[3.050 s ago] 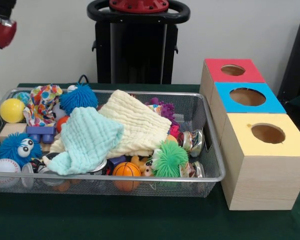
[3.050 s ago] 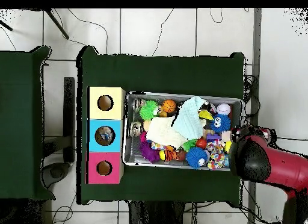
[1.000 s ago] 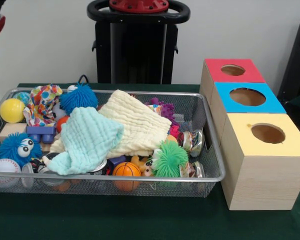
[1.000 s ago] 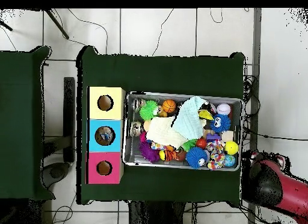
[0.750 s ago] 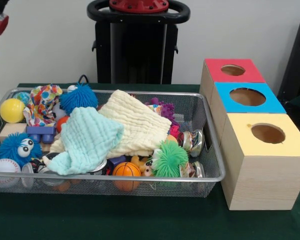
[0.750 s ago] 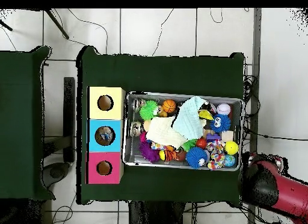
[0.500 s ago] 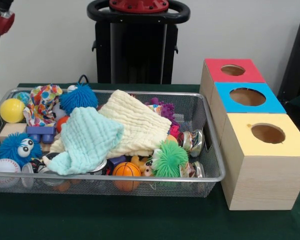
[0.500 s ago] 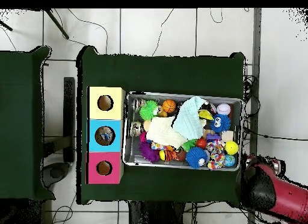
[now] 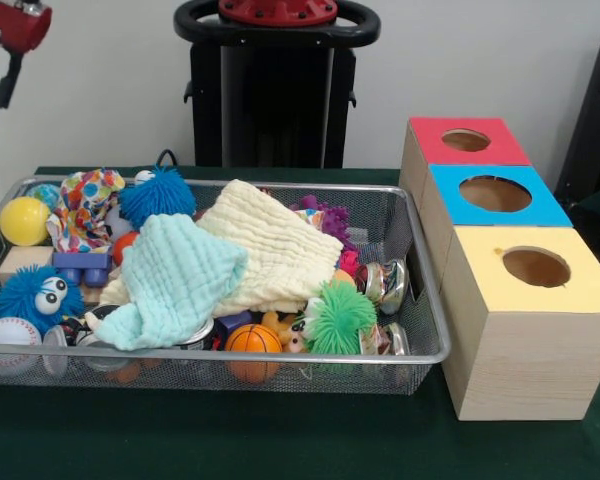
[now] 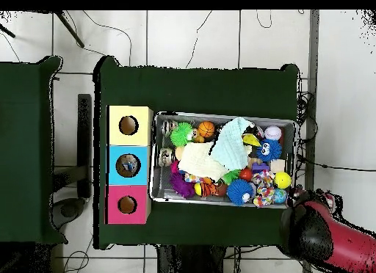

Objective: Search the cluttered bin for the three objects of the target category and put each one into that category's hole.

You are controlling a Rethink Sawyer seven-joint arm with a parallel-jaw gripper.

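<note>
The silver wire-mesh bin (image 9: 420, 355) stands on the green table, full of toys; it also shows in the overhead view (image 10: 224, 114). A pale yellow cloth (image 9: 270, 240) and a mint cloth (image 9: 175, 275) cover its middle. Around them lie a blue fuzzy ball with eyes (image 9: 35, 295), a green fuzzy ball (image 9: 337, 318), a small basketball (image 9: 253, 340), a baseball (image 9: 8, 335) and a yellow ball (image 9: 23, 220). My gripper (image 9: 5, 80) hangs high at the top left, outside the bin. In the overhead view the arm's end (image 10: 305, 226) is off the bin's near right corner.
Three wooden boxes with round holes stand beside the bin: red top (image 9: 467, 140), blue top (image 9: 495, 193), yellow top (image 9: 535, 267). The blue box's hole (image 10: 128, 165) shows something inside. Silver bells (image 9: 385, 283) lie by the bin's wall near the boxes. The black pedestal (image 9: 275, 90) stands behind.
The arm's red end has swung away and back, and now reaches a little further in toward the bin's corner. The bin's contents have not moved.
</note>
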